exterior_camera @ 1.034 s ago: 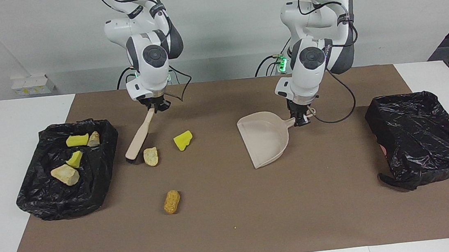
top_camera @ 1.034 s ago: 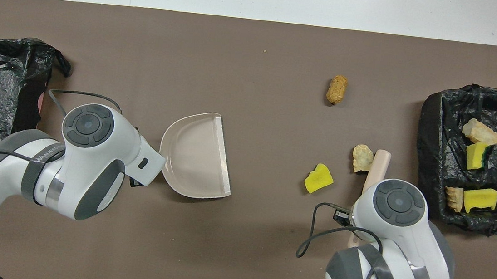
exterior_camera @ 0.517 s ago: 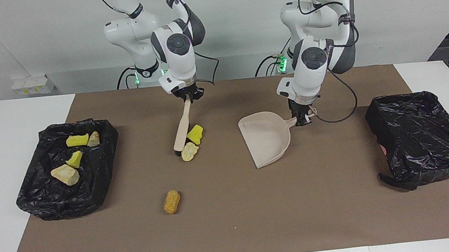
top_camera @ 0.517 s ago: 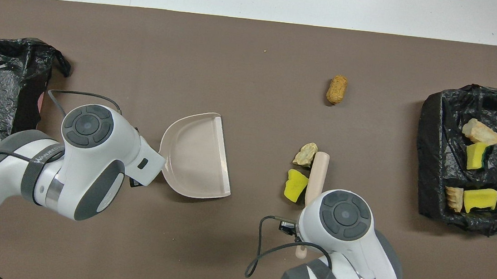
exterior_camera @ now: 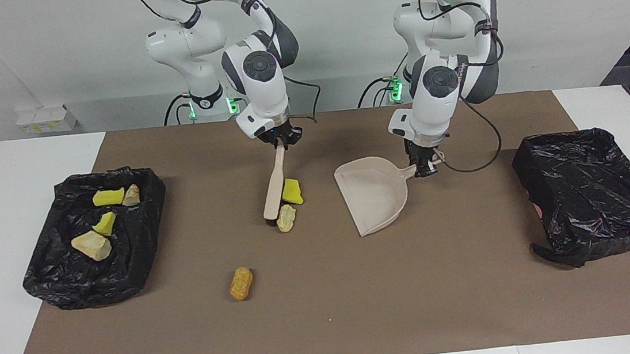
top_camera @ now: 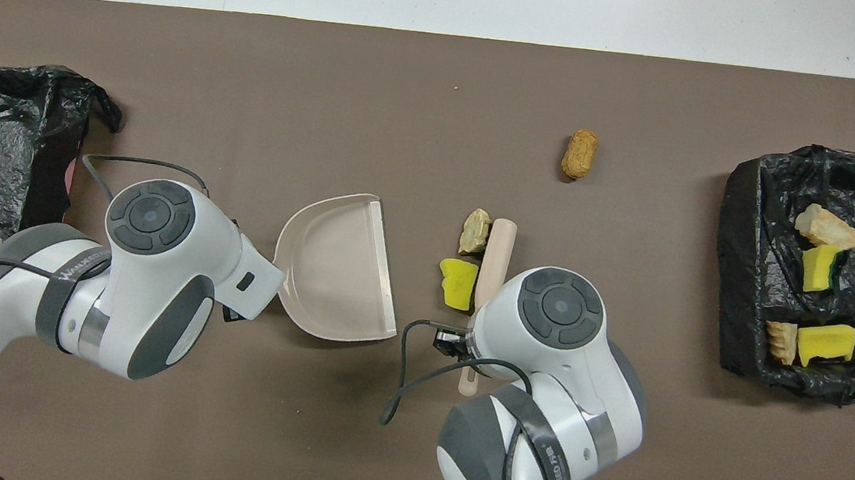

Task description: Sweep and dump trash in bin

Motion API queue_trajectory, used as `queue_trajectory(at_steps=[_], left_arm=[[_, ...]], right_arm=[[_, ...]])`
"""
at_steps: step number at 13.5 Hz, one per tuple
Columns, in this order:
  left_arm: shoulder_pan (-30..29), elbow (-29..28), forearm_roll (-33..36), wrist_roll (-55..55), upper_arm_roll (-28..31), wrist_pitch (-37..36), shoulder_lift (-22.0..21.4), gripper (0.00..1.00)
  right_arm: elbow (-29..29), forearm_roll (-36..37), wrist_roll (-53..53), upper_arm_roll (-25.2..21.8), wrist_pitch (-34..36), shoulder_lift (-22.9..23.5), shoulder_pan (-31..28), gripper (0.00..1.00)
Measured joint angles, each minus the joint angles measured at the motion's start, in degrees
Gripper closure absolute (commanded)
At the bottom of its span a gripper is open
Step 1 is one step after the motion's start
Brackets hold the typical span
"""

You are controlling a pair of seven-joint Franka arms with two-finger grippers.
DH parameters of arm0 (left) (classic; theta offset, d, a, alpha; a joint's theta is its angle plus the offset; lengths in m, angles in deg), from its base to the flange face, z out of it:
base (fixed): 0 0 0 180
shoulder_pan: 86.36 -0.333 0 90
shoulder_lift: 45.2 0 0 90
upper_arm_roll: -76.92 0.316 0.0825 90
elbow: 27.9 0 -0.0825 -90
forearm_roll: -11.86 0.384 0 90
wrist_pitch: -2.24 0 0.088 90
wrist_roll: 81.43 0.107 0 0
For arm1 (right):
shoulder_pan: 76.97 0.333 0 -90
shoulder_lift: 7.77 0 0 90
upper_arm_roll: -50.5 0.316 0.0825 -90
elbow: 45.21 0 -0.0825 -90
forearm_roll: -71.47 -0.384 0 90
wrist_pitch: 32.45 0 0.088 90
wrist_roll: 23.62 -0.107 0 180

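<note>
The black-bag-lined bin (exterior_camera: pixel 95 238) at the right arm's end holds four yellow foam and beige crusty scraps (exterior_camera: pixel 90 245). The right gripper (exterior_camera: pixel 281 140) clenches the beige brush (exterior_camera: pixel 273 189), with two scraps (exterior_camera: pixel 291 191) touching it at its three o'clock in the facing view. The left gripper (exterior_camera: pixel 423 167) grasps the beige plastic dustpan (exterior_camera: pixel 373 193). The second lined bin (exterior_camera: pixel 591 191) shows only black bag.

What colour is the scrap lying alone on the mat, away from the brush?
Orange-brown, a nugget with a rough, crumbed surface. It shows best in the facing view.
</note>
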Motion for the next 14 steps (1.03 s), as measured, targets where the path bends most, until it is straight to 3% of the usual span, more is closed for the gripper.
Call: queue_trajectory(at_steps=[6,11,14], left_arm=[[-0.1,0.0,0.0,0.0,0.0,0.0,0.0,1.00],[-0.3,0.0,0.0,0.0,0.0,0.0,0.0,1.00],[-0.3,0.0,0.0,0.0,0.0,0.1,0.0,1.00]], right_arm=[[-4.8,-0.1,0.0,0.0,-6.4,7.6,5.6,1.00],[-5.7,-0.2,-0.5,0.9,-6.6,7.3,13.1,1.00],[-6.4,-0.2,-0.8,2.6,-6.6,5.8,14.5,1.00]])
